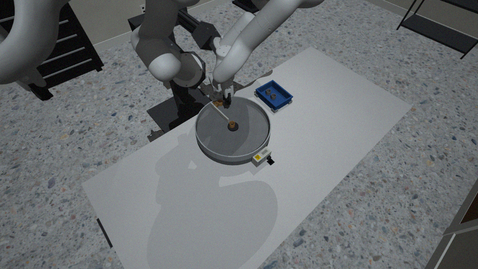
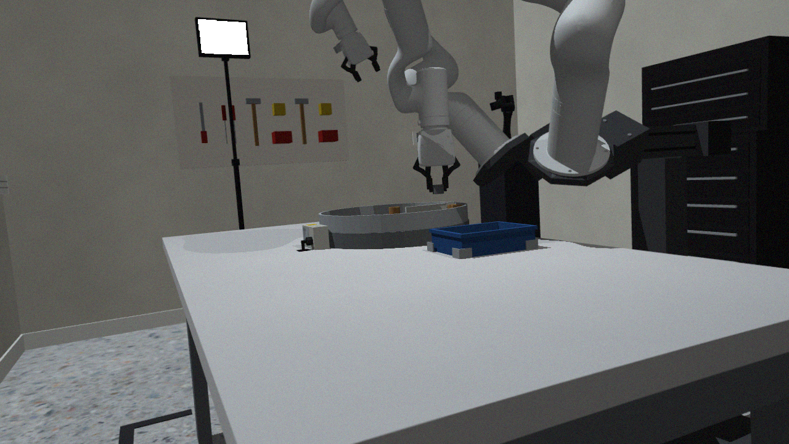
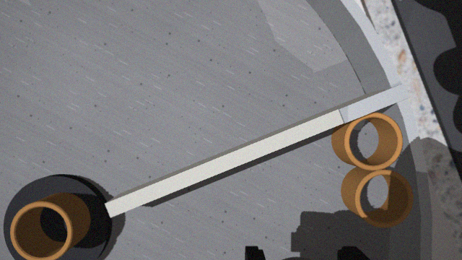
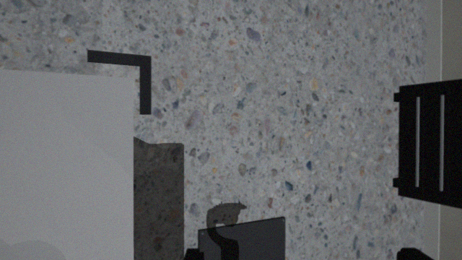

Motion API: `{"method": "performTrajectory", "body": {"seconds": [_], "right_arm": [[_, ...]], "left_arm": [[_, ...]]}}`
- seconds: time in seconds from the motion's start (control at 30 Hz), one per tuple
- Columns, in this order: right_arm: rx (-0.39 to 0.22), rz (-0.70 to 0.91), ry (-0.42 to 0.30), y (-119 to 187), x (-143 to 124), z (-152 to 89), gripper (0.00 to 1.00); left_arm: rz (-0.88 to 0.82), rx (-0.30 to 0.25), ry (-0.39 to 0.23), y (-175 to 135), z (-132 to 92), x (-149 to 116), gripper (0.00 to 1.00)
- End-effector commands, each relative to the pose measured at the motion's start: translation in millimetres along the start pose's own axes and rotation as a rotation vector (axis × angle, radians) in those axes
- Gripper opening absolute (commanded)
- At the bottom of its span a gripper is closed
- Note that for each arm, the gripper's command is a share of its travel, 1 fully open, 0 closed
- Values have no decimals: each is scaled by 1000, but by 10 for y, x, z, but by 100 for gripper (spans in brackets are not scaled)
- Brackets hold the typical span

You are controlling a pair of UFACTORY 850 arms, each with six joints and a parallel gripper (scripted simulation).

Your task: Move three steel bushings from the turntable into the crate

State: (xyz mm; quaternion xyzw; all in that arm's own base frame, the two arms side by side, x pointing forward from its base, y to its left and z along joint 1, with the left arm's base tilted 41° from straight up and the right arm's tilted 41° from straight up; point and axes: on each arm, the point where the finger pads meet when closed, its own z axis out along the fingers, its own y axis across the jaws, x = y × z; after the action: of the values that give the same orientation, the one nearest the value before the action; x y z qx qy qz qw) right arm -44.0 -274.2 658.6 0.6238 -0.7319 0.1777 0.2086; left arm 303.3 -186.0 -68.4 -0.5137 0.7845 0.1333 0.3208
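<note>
My left gripper (image 1: 227, 102) (image 2: 437, 185) (image 3: 301, 255) is shut on a grey steel bushing (image 2: 437, 189), above the far part of the turntable (image 1: 230, 160) (image 2: 352, 224). The bushing is out of the left wrist view. Two steel bushings (image 1: 268, 91) (image 1: 273, 96) stand in the blue crate (image 1: 283, 103) (image 2: 485, 241), which sits level between its corner guides (image 2: 461, 253) (image 2: 531, 243). Two brass-coloured bushings (image 3: 389, 137) (image 3: 400, 202) touch each other by the turntable's rim. Another brass-coloured bushing (image 1: 232, 124) (image 3: 77, 213) stands on the hub. My right gripper (image 2: 368, 74) (image 4: 301, 254) is open and empty, away from the turntable.
A pale bar (image 1: 219, 112) (image 3: 231, 160) runs from the hub to the turntable's rim, beside the brass-coloured pair. A control box (image 1: 261, 156) (image 2: 316, 237) stands against the turntable's near side. The crate is right of the turntable in the top view.
</note>
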Motion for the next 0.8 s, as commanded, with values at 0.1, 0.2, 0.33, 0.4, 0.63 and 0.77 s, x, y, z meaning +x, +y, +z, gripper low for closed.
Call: {"method": "performTrajectory", "body": {"seconds": [0.1,0.2,0.33,0.4,0.63,0.77], "right_arm": [[0,0,2,0,4,-8,100],[0,0,2,0,4,-8,100],[0,0,2,0,4,-8,100],[0,0,2,0,4,-8,100],[0,0,2,0,4,-8,100],[0,0,2,0,4,-8,100]], "left_arm": [[-37,1,1,-12,-5,-309,0],[-73,1,1,-13,-4,-622,0],[-113,1,1,-12,-2,-964,0],[-133,1,1,-15,-2,-1134,0],[-194,1,1,-17,0,-1659,0],[-234,0,1,-15,2,-1995,0]]}}
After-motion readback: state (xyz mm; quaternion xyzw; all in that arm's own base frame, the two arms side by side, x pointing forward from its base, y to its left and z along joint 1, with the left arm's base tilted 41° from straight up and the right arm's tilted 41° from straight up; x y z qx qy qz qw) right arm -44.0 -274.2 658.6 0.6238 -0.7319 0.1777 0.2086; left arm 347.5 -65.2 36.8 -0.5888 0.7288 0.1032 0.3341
